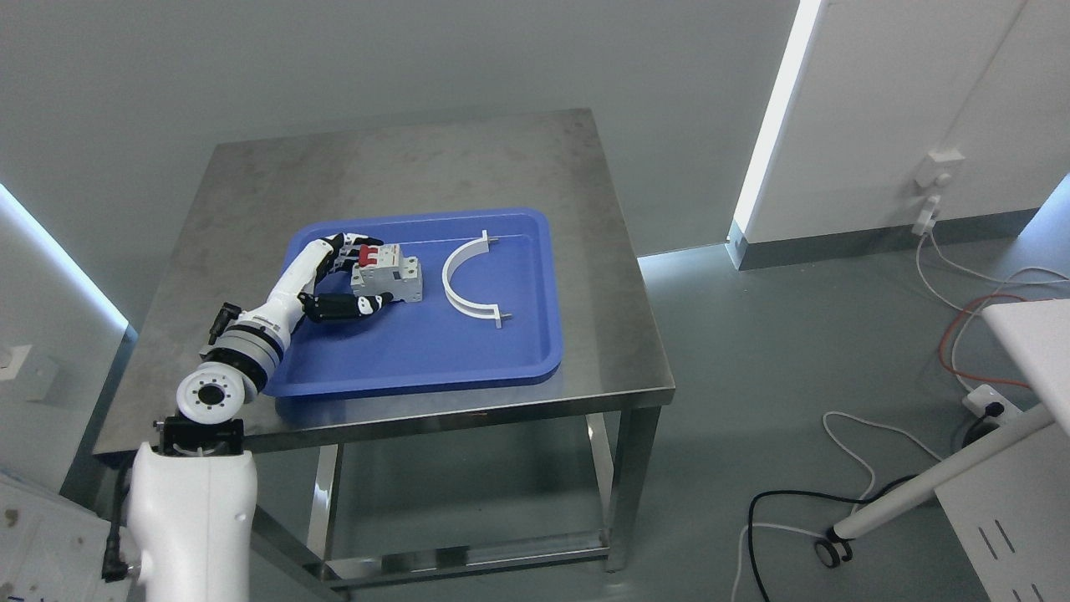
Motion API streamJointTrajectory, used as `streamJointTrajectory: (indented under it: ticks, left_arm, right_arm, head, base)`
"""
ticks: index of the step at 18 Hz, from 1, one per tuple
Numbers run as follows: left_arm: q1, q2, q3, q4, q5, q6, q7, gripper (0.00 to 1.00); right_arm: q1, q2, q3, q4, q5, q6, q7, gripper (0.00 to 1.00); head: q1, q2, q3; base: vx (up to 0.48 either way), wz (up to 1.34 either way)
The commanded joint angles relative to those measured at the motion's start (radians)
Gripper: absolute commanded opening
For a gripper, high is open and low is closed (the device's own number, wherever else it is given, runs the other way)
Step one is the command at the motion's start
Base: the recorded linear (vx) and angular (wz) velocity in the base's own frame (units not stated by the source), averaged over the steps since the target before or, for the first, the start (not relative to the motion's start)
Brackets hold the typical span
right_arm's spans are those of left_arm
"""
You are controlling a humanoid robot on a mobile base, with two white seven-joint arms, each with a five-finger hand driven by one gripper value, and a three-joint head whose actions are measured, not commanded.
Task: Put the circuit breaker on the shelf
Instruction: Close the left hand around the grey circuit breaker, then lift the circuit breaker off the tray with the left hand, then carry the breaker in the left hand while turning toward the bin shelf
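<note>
A grey circuit breaker (pixel 396 278) with red switches lies in a blue tray (pixel 435 361) on a steel table (pixel 401 159). My left hand (pixel 358 278) reaches in from the lower left. Its fingers (pixel 349 247) curl over the breaker's red-switch end and its thumb (pixel 361 306) presses along the near side, so the hand is closed on the breaker. The breaker still rests on the tray floor. The right arm is out of view.
A white curved bracket (pixel 468 280) lies in the tray right of the breaker. A white wheeled stand with a flat top (pixel 1036 343) is at the right edge. Cables (pixel 970 322) trail on the floor there.
</note>
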Motion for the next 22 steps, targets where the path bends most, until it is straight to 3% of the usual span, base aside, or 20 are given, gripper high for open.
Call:
streamJointTrajectory:
  ticks: [1,5,9,13,17,22]
  left_arm:
    - [-0.001,-0.028,0.088,-0.017,0.001,0.008,-0.002,0.07]
    - [-0.022,-0.028,0.109,-0.039,0.022,0.007,0.001,0.07]
    - [-0.056,-0.028,0.193,-0.154,0.209,0.011,0.021,0.08]
    - [-0.053,-0.028,0.252,-0.263,0.355,0.011,0.203,0.11]
    - [-0.050,-0.028,0.256,-0.358,0.375,-0.010,0.321,0.13]
    - [-0.044,-0.028,0.282,-0.392,0.375,-0.012,0.334,0.13]
  right_arm:
    - [0.000,-0.017,0.020,0.000,0.000,0.034,-0.001,1.00]
    - [0.000,-0.017,0.020,0.000,-0.001,0.034,-0.001,1.00]
    - [0.000,-0.017,0.020,0.000,0.000,0.034,-0.001,1.00]
    - [0.000,-0.017,0.020,0.000,-0.001,0.034,0.001,1.00]
    - [0.000,-0.017,0.020,0.000,0.000,0.034,-0.001,1.00]
    - [0.000,-0.017,0.020,0.000,0.000,0.034,-0.001,1.00]
  head:
    - [0.0000,0.000,0.000]
    - [0.0000,0.000,0.000]
    - [0.0000,0.000,0.000]
    - [0.0000,0.000,0.000]
    - [0.0000,0.000,0.000]
    - [0.0000,0.000,0.000]
  base:
    - [0.000,0.00]
    - [0.000,0.00]
    - [0.007,-0.01]
    - [0.001,-0.01]
    - [-0.037,-0.02]
    - [-0.208,-0.14]
